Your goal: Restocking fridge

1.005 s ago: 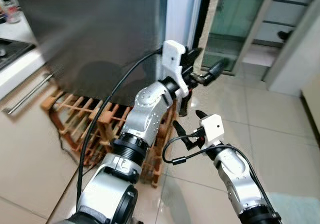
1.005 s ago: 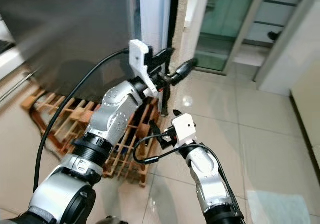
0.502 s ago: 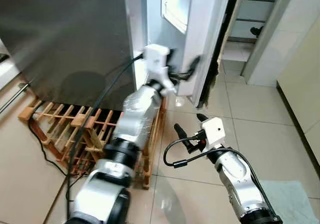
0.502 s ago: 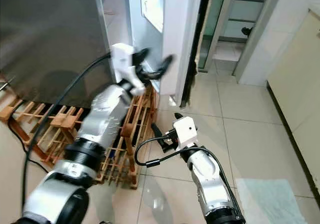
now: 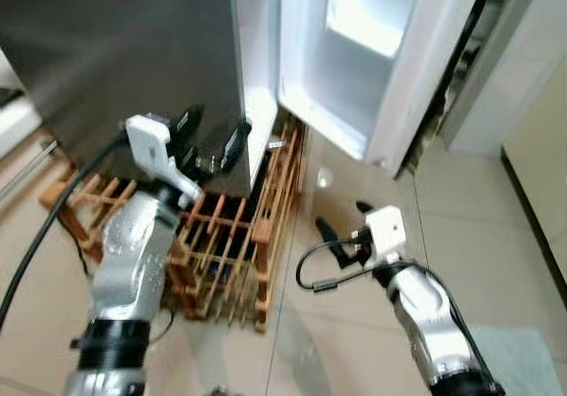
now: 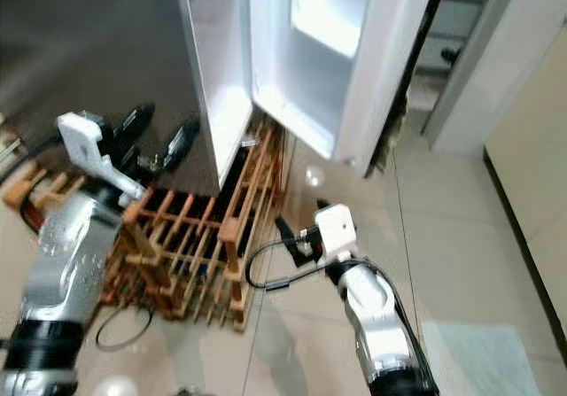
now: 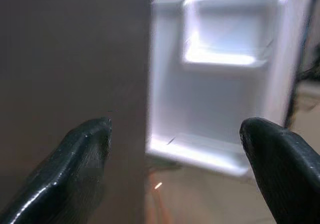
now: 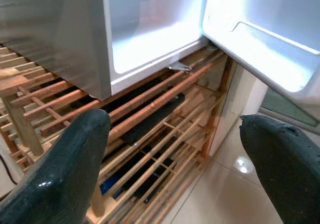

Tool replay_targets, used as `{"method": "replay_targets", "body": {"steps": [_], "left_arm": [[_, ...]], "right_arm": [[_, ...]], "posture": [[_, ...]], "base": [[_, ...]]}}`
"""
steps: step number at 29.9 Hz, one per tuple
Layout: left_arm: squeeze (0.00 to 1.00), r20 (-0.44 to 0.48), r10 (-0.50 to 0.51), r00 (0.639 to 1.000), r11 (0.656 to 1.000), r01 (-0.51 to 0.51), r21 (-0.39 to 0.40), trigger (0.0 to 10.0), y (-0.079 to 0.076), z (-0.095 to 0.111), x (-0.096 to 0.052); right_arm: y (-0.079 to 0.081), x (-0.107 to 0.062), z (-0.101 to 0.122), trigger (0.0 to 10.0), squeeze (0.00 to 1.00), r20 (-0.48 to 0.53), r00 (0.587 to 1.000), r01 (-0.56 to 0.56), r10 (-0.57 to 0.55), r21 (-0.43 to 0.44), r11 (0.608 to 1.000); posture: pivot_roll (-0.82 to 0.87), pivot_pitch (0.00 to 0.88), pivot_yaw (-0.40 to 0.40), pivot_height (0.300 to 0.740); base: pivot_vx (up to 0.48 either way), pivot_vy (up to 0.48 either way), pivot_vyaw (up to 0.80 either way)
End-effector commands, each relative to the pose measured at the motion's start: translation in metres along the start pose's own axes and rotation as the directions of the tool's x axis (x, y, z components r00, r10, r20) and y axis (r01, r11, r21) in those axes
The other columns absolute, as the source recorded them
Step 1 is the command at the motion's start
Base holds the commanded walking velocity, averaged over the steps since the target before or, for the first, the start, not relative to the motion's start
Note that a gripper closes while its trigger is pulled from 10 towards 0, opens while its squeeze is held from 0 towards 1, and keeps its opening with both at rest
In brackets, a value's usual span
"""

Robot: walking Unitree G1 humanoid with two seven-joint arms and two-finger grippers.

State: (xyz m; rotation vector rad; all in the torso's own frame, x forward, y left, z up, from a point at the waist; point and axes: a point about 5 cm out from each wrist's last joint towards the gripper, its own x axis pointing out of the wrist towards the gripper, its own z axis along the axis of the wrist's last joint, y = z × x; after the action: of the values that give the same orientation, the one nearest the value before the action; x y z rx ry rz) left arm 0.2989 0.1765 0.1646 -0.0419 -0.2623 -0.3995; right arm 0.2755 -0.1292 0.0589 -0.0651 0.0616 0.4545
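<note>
Fridge door (image 5: 390, 68) is swung open, cavity up at 12 o'clock. The left gripper (image 5: 213, 135) is the nearer one, fingers spread wide and empty, right beside the steel fridge (image 5: 133, 50) front. The right gripper (image 5: 341, 228), also wide open, hangs low over the floor tiles (image 5: 496, 263).

No text, label, brand, number or sign can be read anywhere: the fridge door (image 5: 372, 59), its grey side and the wooden rack (image 5: 230, 245) carry no legible writing
</note>
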Motion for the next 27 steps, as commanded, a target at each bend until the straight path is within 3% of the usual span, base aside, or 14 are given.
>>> {"method": "replay_targets", "body": {"steps": [1, 5, 14, 15, 16, 17, 18, 21, 26, 27], "left_arm": [[0.00, -0.028, 0.051, 0.998, 0.998, -0.050, 0.038, 10.0, 0.005, -0.004, -0.004], [0.00, -0.089, 0.260, 0.962, 0.965, -0.257, 0.046, 10.0, 0.013, -0.016, -0.014], [0.00, -0.101, 0.384, 0.918, 0.923, -0.383, 0.033, 10.0, 0.007, -0.022, -0.016], [0.00, -0.117, 0.450, 0.885, 0.892, -0.442, 0.089, 10.0, 0.008, -0.025, -0.017], [0.00, -0.117, 0.450, 0.885, 0.892, -0.442, 0.089, 10.0, 0.008, -0.025, -0.017], [0.00, -0.135, 0.519, 0.844, 0.853, -0.503, 0.136, 10.0, 0.012, -0.028, -0.019], [0.00, -0.143, 0.545, 0.826, 0.837, -0.527, 0.147, 10.0, 0.014, -0.029, -0.020], [0.00, -0.158, 0.591, 0.791, 0.805, -0.569, 0.165, 10.0, 0.019, -0.031, -0.021], [0.00, -0.192, 0.615, 0.765, 0.787, -0.579, 0.215, 10.0, 0.023, -0.036, -0.020], [0.00, -0.224, 0.589, 0.777, 0.806, -0.541, 0.242, 10.0, 0.020, -0.042, -0.017]], "right_arm": [[-0.009, 0.000, 0.000, 10.0, 0.00, -0.003, 0.999, 0.035, -0.035, 0.027, 0.999], [-0.016, 0.007, 0.003, 10.0, 0.00, -0.003, 0.998, 0.069, -0.069, 0.032, 0.997], [-0.020, 0.011, 0.005, 10.0, 0.00, -0.001, 0.996, 0.088, -0.088, 0.023, 0.996], [-0.020, 0.012, 0.005, 10.0, 0.00, -0.002, 0.996, 0.086, -0.086, 0.020, 0.996], [-0.020, 0.012, 0.005, 10.0, 0.00, -0.002, 0.996, 0.086, -0.086, 0.020, 0.996], [-0.019, 0.013, 0.005, 10.0, 0.00, -0.003, 0.997, 0.081, -0.081, 0.015, 0.997], [-0.019, 0.014, 0.005, 10.0, 0.00, -0.003, 0.997, 0.080, -0.080, 0.014, 0.997], [-0.018, 0.014, 0.005, 10.0, 0.00, -0.002, 0.997, 0.075, -0.075, 0.012, 0.997], [-0.017, 0.015, 0.005, 10.0, 0.00, -0.001, 0.998, 0.068, -0.068, 0.008, 0.998], [-0.017, 0.015, 0.005, 10.0, 0.00, -0.002, 0.998, 0.068, -0.068, 0.007, 0.998]], "posture": [[-0.01, 0.000, 0.001, 0.740], [-0.01, 0.000, -0.002, 0.740], [-0.01, 0.000, -0.002, 0.740], [-0.02, 0.000, -0.002, 0.740], [-0.02, 0.000, -0.002, 0.740], [-0.02, 0.000, -0.002, 0.740], [-0.02, 0.000, -0.002, 0.740], [-0.02, 0.000, 0.000, 0.740], [-0.02, 0.000, 0.004, 0.740], [-0.02, 0.000, 0.005, 0.740]], "base": [[0.000, 0.000, 0.00], [0.000, -0.111, 0.00], [0.000, -0.447, 0.59], [0.255, -0.405, 0.65], [0.255, -0.405, 0.65], [0.262, -0.398, 0.64], [0.262, -0.398, 0.64], [0.275, -0.390, 0.62], [0.277, -0.390, 0.59], [0.277, -0.390, 0.53]]}}
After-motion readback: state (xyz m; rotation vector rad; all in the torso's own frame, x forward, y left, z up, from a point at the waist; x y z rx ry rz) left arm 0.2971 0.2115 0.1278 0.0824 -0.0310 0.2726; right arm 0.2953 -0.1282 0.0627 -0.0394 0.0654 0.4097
